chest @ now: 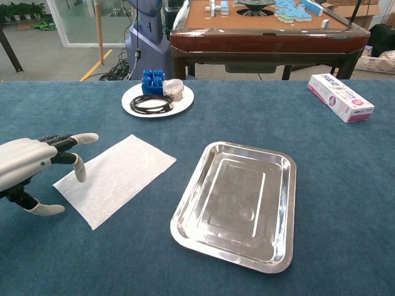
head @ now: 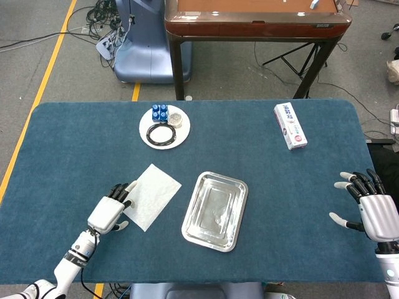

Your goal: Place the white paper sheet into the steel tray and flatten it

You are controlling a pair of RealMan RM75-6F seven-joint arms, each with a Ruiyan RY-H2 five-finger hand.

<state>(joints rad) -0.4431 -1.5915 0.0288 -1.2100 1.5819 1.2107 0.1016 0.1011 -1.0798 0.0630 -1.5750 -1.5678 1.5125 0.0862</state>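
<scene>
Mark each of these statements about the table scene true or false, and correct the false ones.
1. The white paper sheet already lies inside the steel tray. False: it lies on the blue cloth, left of the tray.
2. The tray holds nothing. True.
3. The left robot hand is at the sheet's left edge. True.
4. The right robot hand holds the pink-and-white box. False: it is open, holding nothing, and the box lies apart near the far right corner.
5. A black cable lies on the white plate. True.

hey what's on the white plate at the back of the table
On the white plate sit a coiled black cable, a blue block-like item and a small clear container with something speckled inside. What the blue item is cannot be told.
</scene>
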